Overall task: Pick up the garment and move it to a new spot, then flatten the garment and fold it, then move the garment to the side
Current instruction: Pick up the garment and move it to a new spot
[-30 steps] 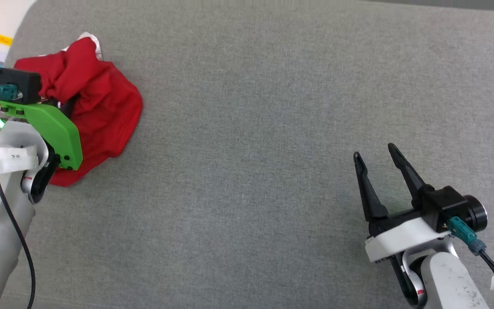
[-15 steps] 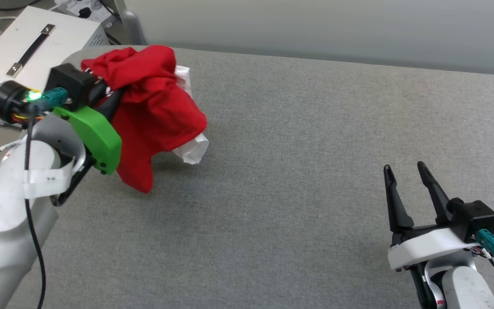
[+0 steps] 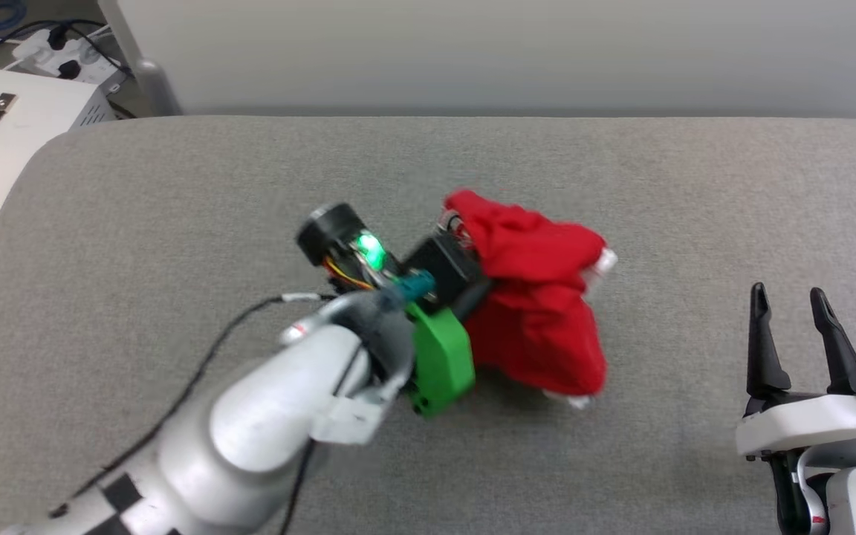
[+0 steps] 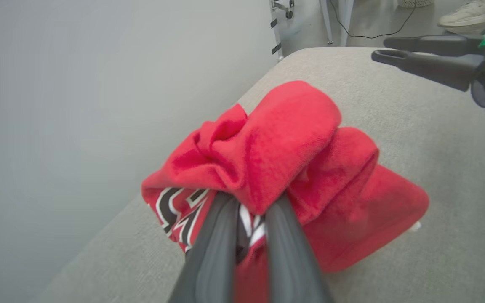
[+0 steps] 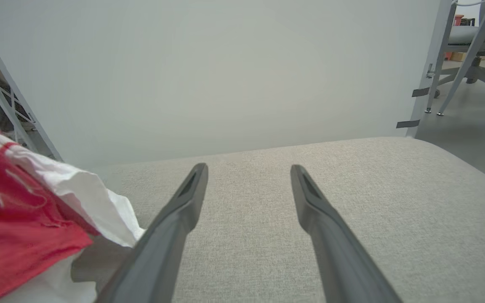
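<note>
Spanning the head view, the grey padded table (image 3: 175, 223) lies beneath the garment (image 3: 539, 297), a crumpled red bunch over its middle, hanging in the air from the left gripper. The left gripper (image 4: 251, 214) pinches a fold, fingers nearly together, tips buried in cloth. The left wrist view adds black white-edged lettering (image 4: 175, 210) beside them; the right wrist view adds a white sleeve (image 5: 78, 189). The right gripper (image 3: 788, 297) stands spread and empty, well apart.
</note>
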Controlling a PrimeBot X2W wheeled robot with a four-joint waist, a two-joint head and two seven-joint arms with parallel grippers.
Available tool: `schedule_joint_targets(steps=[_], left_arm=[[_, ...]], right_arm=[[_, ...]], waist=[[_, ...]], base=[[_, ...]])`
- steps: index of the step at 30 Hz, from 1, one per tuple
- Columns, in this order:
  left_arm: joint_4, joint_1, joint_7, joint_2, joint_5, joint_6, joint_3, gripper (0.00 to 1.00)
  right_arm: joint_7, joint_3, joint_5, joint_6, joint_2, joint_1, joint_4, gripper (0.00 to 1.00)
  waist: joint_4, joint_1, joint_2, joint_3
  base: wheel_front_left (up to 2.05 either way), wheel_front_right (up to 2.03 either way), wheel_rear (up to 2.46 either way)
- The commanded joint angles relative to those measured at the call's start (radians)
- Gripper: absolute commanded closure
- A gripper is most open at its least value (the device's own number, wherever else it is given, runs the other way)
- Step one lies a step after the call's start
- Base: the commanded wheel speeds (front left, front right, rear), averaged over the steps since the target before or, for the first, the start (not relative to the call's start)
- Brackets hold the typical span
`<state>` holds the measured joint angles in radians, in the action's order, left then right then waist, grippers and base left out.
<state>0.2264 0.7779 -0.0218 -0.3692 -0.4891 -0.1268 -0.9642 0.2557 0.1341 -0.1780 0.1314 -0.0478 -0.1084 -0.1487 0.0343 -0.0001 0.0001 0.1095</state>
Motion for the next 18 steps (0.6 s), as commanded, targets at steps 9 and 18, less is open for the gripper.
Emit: schedule_joint_targets(steps=[9,18], left_arm=[[0.169,-0.138,0.015,0.218,-0.044,-0.004,-0.249,0.17],[0.247,-0.155,0.112,0.261,-0.115,-0.003,-0.259,0.0]], right_arm=[[0.006,0.014,-0.016,-0.001,-0.002,-0.013,-0.013,0.0],[0.006,0.003,-0.002,-0.001,-0.002,0.014,-0.036,0.0]], waist=[[-0.086,0.0001,-0.0001,0.014],[-0.025,0.0001,-0.0001,-0.03]], base=[[0.0,0.0,0.0],[0.0,0.0,0.0]])
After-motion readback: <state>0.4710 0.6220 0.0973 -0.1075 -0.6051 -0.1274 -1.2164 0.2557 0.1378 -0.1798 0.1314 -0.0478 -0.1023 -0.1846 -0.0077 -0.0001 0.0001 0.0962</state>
